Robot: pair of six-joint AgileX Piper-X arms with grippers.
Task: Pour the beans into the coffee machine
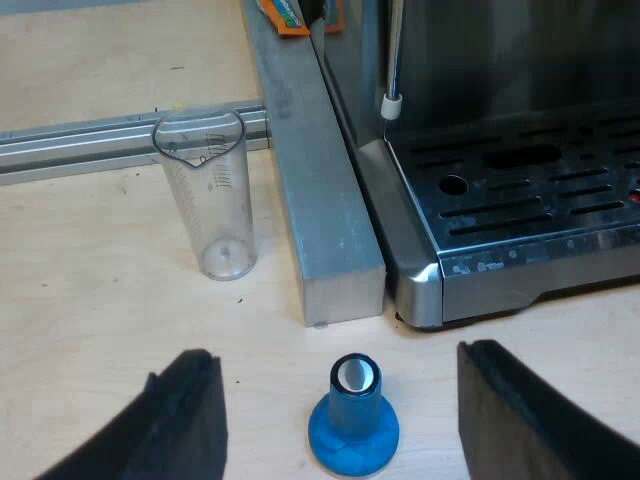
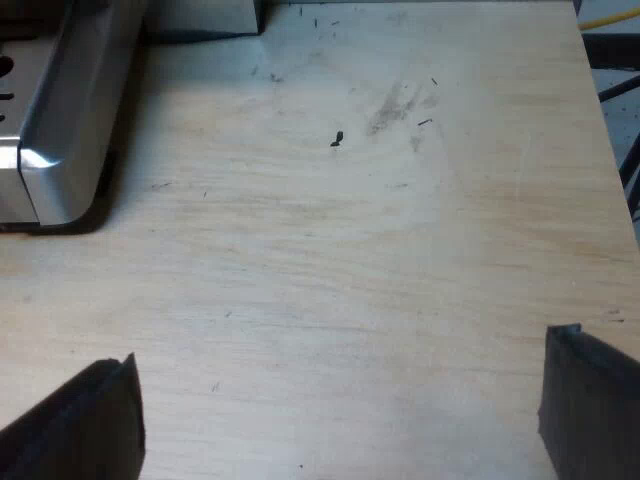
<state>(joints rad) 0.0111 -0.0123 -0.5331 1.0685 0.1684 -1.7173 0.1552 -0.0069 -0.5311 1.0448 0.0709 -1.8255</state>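
Note:
A clear measuring glass (image 1: 213,200) stands upright on the wooden table beside a metal bar; it looks empty. The espresso machine (image 1: 500,190) shows its slotted drip tray and steam wand (image 1: 392,70). A blue tamper (image 1: 353,418) stands on the table between the fingers of my left gripper (image 1: 340,420), which is open and held wide around it without touching. My right gripper (image 2: 340,410) is open over bare wood, with a corner of the espresso machine's base (image 2: 55,140) beyond it.
A square metal bar (image 1: 320,190) lies along the machine's side, and an aluminium rail (image 1: 90,145) runs behind the glass. An orange object (image 1: 285,15) lies at the bar's far end. A small dark speck (image 2: 337,139) lies on the wood.

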